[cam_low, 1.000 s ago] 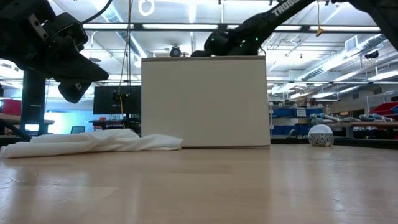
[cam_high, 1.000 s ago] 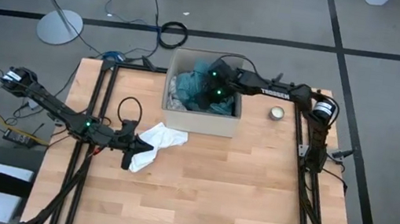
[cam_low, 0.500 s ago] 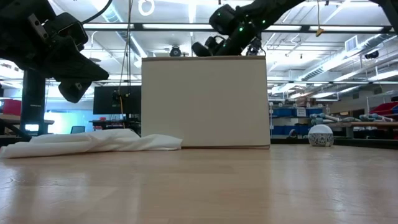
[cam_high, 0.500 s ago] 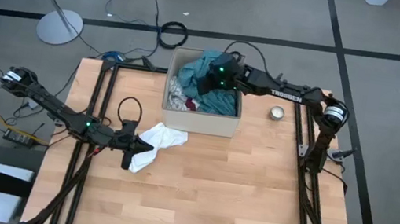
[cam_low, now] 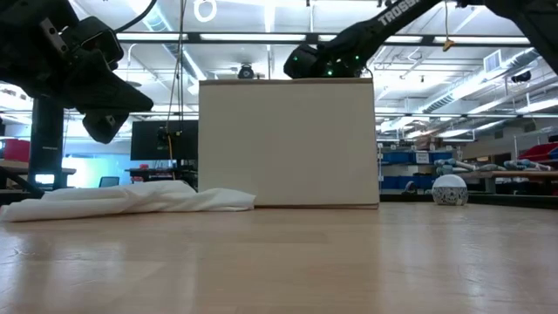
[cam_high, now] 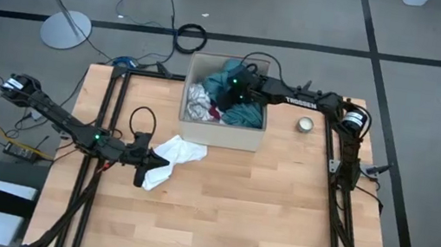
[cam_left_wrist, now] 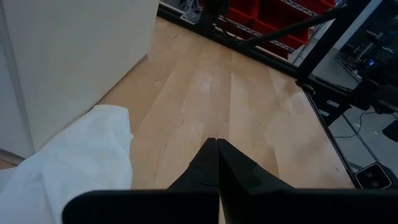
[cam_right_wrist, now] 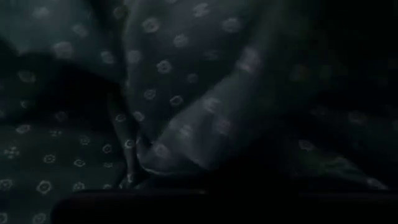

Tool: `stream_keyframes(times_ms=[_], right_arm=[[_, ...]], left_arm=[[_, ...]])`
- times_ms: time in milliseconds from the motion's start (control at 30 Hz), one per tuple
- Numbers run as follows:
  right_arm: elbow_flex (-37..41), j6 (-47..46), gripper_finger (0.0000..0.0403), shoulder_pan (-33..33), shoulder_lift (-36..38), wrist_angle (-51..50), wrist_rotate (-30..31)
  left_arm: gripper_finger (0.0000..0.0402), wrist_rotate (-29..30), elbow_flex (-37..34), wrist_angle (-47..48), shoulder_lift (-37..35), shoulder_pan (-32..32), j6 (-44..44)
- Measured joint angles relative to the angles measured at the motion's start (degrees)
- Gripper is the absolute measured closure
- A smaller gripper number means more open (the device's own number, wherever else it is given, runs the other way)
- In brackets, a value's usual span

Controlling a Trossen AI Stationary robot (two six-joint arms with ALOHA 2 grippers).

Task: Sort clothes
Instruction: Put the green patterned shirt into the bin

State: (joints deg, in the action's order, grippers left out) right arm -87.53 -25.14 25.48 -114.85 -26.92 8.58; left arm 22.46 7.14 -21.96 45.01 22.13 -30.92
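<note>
A tan cardboard box (cam_high: 221, 132) stands at the table's far middle with clothes piled inside: a teal shirt (cam_high: 244, 115), and white and red pieces (cam_high: 197, 103) at its left. My right gripper (cam_high: 233, 86) is down among the clothes, over the teal shirt. In the right wrist view the picture is filled by dark teal cloth with a small flower print (cam_right_wrist: 186, 93). A white garment (cam_high: 181, 150) lies flat on the table in front of the box. My left gripper (cam_left_wrist: 216, 144) is shut and hovers well above the garment's near left end.
A small round metal tin (cam_high: 305, 124) stands to the right of the box. The box's front wall (cam_low: 288, 144) hides the clothes in the low view. Bare wood spreads over the table's near half and right side.
My right gripper rose above the box rim with the teal shirt bunched up around it, then came back down into the box. The teal shirt has sunk again and now lies more toward the box's middle and right, with white and red pieces showing at the left.
</note>
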Motion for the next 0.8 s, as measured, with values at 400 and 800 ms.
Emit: stream_keyframes(times_ms=[400, 800], right_arm=[[0.4, 7.4, 0.0385, -0.4, 3.5, -21.4, -0.5], [0.7, 9.5, 0.0314, -0.5, 11.1, -19.1, -0.3]], left_arm=[[0.0402, 0.0, 0.0, 0.4, 0.0, 0.0, 0.0], [0.0402, 0.0, 0.0, 0.6, 0.0, 0.0, -0.7]])
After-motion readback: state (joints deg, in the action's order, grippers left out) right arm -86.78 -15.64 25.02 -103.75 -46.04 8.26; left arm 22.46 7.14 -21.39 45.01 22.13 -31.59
